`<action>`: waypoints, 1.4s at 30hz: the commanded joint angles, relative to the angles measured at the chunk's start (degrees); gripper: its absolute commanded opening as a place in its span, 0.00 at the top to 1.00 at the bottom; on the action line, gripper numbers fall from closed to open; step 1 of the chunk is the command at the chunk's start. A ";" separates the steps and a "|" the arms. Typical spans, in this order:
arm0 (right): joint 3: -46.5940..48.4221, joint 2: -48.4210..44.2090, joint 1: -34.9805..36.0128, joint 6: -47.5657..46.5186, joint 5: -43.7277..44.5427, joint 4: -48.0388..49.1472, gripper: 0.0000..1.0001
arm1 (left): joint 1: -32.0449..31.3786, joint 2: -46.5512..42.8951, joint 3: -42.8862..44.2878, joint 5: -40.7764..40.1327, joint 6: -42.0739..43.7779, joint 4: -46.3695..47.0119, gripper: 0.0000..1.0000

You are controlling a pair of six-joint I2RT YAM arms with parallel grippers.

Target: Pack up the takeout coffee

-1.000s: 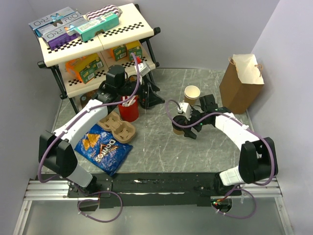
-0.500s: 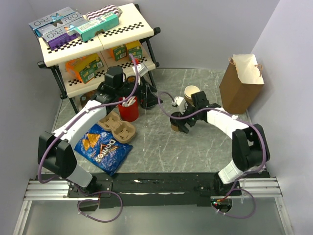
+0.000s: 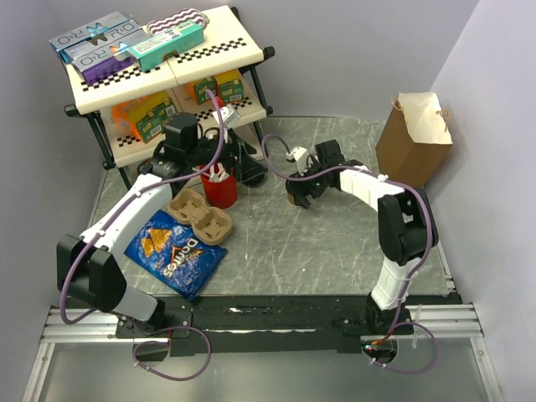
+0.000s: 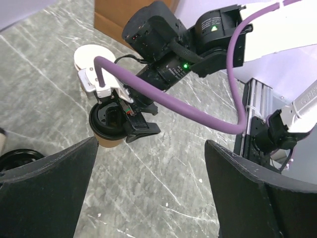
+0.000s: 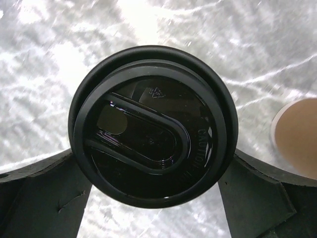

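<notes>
Bare counter (image 3: 285, 251) lies open nearside of the takeout coffee (image 5: 151, 126); 1 lidless cup (image 4: 89, 55) stands just beside it, red cup (image 3: 219, 193) leftward.

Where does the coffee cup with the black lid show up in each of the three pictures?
Top external: the takeout coffee appears mid-table, right of the red cup.
Left wrist: the takeout coffee is left of centre, seen aslant.
Right wrist: its black lid fills the middle.
Shared landmark: the grey marbled table.

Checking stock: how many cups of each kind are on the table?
Lidded tan coffee cup: 1
Open tan paper cup: 1
Red cup of sticks: 1
Total: 3
</notes>
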 commanded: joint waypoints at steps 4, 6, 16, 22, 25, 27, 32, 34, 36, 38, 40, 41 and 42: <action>7.34 4.97 0.64 1.77 3.03 3.88 0.02 | 1.45 -2.58 2.01 -1.07 3.36 -3.31 0.05; 9.98 7.43 0.90 0.98 4.00 3.96 0.02 | 1.71 -2.58 3.15 -1.86 4.85 -5.16 0.05; 16.31 13.41 0.90 -0.61 7.08 1.24 0.02 | 3.82 -4.95 4.56 -4.94 14.16 -13.68 0.04; 20.00 16.31 0.90 -1.05 9.19 -0.17 0.02 | 5.31 -7.32 3.33 -6.44 18.92 -18.78 0.03; 21.58 17.10 0.81 -1.66 9.80 0.45 0.02 | 5.84 -8.37 2.28 -6.96 18.75 -18.70 0.03; 22.73 17.72 0.90 -1.93 9.80 -0.08 0.02 | 5.93 -8.73 1.75 -7.31 18.83 -18.61 0.03; 25.80 19.39 0.90 -3.07 8.84 -1.40 0.02 | 6.89 -9.69 0.60 -8.28 19.36 -19.75 0.03; 26.42 19.65 0.90 -4.12 7.53 -2.01 0.02 | 7.86 -10.22 0.34 -8.98 20.15 -20.71 0.02; 26.95 19.92 0.90 -4.91 6.73 -2.80 0.02 | 8.56 -11.36 -0.27 -9.51 21.03 -22.55 0.02; 27.22 20.27 0.99 -5.27 6.29 -3.51 0.02 | 9.79 -12.41 -1.15 -10.48 22.52 -23.70 0.02; 26.69 19.84 0.90 -5.44 5.94 -3.33 0.01 | 10.84 -13.73 -1.85 -11.18 24.80 -26.07 0.02; 26.34 19.40 0.90 -5.44 5.15 -3.16 0.00 | 11.37 -14.09 -2.47 -11.27 25.59 -27.13 0.02; 25.73 18.78 0.90 -5.36 4.71 -2.81 0.00 | 11.81 -14.61 -2.91 -11.53 26.39 -27.83 0.02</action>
